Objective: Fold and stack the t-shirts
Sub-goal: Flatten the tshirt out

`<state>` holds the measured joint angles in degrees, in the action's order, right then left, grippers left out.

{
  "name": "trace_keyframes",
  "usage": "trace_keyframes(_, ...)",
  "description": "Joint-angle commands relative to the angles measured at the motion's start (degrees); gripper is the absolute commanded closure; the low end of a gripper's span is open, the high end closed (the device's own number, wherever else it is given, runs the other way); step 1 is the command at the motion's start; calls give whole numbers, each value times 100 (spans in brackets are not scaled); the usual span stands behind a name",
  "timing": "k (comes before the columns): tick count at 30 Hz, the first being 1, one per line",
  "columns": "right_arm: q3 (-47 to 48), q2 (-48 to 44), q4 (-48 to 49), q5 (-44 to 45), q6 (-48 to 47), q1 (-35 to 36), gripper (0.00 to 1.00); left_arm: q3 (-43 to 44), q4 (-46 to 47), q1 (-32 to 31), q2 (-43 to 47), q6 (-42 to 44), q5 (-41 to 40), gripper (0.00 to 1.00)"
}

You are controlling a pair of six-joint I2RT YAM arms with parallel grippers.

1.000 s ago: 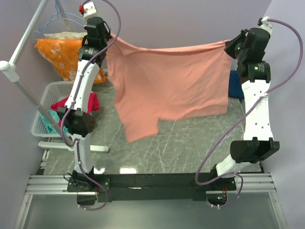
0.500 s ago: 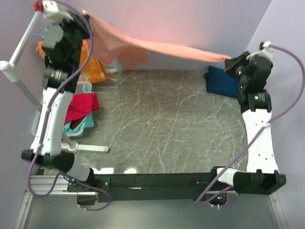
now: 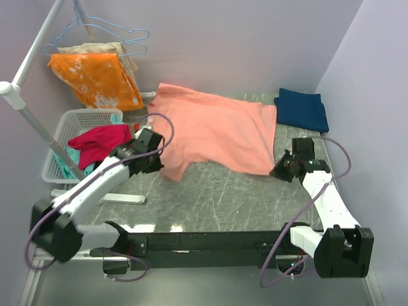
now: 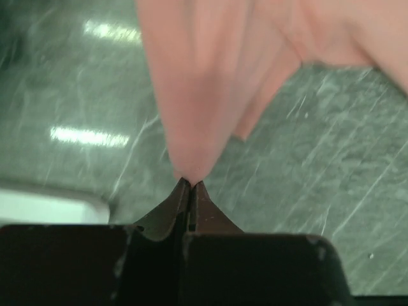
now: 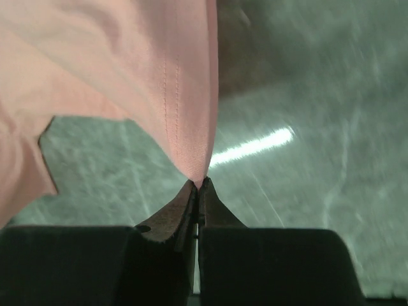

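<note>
The left gripper (image 4: 190,185) is pinched tight on an edge of the salmon-pink t-shirt (image 3: 217,131). Its fingertips meet with only a thin bunch of cloth between them, and the fabric fans away from the tips toward 12 o'clock in the left wrist view. The right gripper (image 5: 199,183) is clamped the same way on a stitched hem corner of that shirt, the cloth rising from its tips toward 11 o'clock.

Seen from above, the left gripper holds the shirt's 8 o'clock corner and the right gripper its 4 o'clock corner, both low over the table (image 3: 217,197). Whether the held corners touch the surface I cannot tell. The shirt lies spread across the middle of the table, reaching toward 12 o'clock, fairly flat with some ripples.

At 1 o'clock, just beside the pink shirt's right edge, the navy t-shirt (image 3: 301,109) sits as a compact rectangle. At 9 o'clock a basket (image 3: 54,162) holds a magenta-red garment (image 3: 99,140), and at 10 o'clock an orange cloth (image 3: 95,80) hangs.

I judge the task roughly half done. The navy shirt looks already folded, while the pink one is laid out but not yet folded. Folding it and stacking the two shirts remain.
</note>
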<state>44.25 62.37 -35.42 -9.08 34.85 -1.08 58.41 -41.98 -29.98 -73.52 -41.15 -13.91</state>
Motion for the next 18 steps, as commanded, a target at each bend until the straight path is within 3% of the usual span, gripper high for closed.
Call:
trace_keyframes(1, -153, -454, -693, 284, 206, 12, 100, -119, -687, -43, 1234, -1131, -612, 99)
trace_keyframes(6, -610, -410, -957, 529, 425, 20, 100, -365, -1575, -96, 1550, -1484, -709, 99)
trace_keyframes(11, -979, -348, -967, 644, 707, 12, 100, -734, -1778, -201, 1954, -1747, -516, 99)
trace_keyframes(18, -1120, -445, -1002, 891, 1400, 12, 100, -805, -2894, -386, 2867, -2722, -1121, 99)
